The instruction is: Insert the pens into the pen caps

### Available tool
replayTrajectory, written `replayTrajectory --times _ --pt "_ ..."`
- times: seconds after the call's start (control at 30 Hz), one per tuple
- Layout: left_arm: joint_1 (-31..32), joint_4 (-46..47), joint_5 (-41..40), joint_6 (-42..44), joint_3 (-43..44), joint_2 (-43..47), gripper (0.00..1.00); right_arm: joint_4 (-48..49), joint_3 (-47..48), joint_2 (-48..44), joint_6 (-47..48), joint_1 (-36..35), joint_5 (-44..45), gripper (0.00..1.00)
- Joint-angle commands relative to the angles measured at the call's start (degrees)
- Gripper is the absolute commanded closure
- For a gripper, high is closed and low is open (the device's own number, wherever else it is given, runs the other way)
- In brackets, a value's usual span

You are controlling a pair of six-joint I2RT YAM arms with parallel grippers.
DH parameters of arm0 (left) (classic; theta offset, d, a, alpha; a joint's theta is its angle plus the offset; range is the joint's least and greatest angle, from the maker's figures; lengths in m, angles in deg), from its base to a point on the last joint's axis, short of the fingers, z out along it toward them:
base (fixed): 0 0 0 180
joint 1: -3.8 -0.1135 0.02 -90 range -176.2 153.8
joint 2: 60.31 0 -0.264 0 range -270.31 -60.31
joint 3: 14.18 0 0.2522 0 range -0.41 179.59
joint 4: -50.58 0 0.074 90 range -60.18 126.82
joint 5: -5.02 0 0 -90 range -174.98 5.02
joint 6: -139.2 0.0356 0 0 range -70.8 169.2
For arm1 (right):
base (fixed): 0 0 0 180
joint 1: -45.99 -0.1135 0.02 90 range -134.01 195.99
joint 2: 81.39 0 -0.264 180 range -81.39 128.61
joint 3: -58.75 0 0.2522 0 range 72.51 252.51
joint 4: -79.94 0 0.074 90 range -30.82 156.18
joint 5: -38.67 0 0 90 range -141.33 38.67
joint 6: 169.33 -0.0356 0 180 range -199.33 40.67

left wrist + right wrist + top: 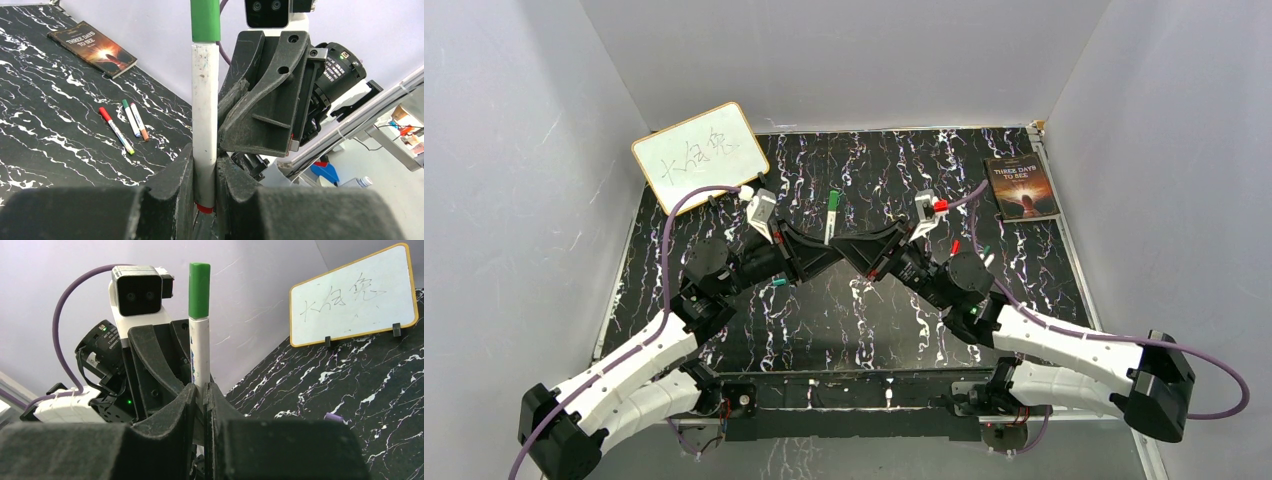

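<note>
A white pen (205, 115) with a green cap (205, 20) on its far end and a red near end stands clamped between my left gripper's (205, 172) fingers. My right gripper (201, 392) is shut on the same pen (199, 350) from the opposite side. In the top view both grippers meet at mid-table, left (822, 250) and right (856, 250), with the pen (831, 222) pointing away. Three loose pens (131, 120) lie on the table to the right. A teal cap (778, 283) lies near the left arm and a purple cap (332, 416) on the table.
A small whiteboard (701, 153) stands at the back left. A book (1022, 186) lies at the back right. Grey walls close in the black marbled table (874, 310) on three sides.
</note>
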Motion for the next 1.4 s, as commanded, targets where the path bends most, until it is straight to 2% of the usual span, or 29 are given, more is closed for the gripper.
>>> replayTrajectory --times 0.0,0.13,0.37,0.63,0.9,1.13,1.37 --pt "-0.39 7.1 -1.72 2.4 5.41 2.0 1.0 -9.67 -1.85 -1.31 1.33 -2.53 -5.76 1.0" --pt "-0.41 6.05 0.02 2.7 5.07 2.5 1.0 -13.06 1.06 -3.52 4.11 -2.53 -3.76 0.98" --pt "-0.35 7.4 3.19 1.36 3.01 2.94 1.0 -16.97 6.27 -5.42 7.45 -2.03 -1.23 0.67" --pt "-0.37 5.52 6.59 2.53 1.2 5.1 1.0 -20.76 13.35 -4.39 10.73 -1.66 1.14 0.5" --pt "-0.35 6.6 8.71 0.49 0.22 4.68 1.0 -21.09 18.58 -1.54 13.04 -1.39 0.44 0.47" --pt "-0.37 5.72 7.34 0.34 -1.51 5.08 1.0 -22.3 19.35 -5.13 14.34 -1.01 1.62 0.47" --pt "-0.41 7.66 9.49 -0.98 -1.99 2.33 1.0 -23.18 21.12 -5.57 15.08 -0.86 1.22 0.45"
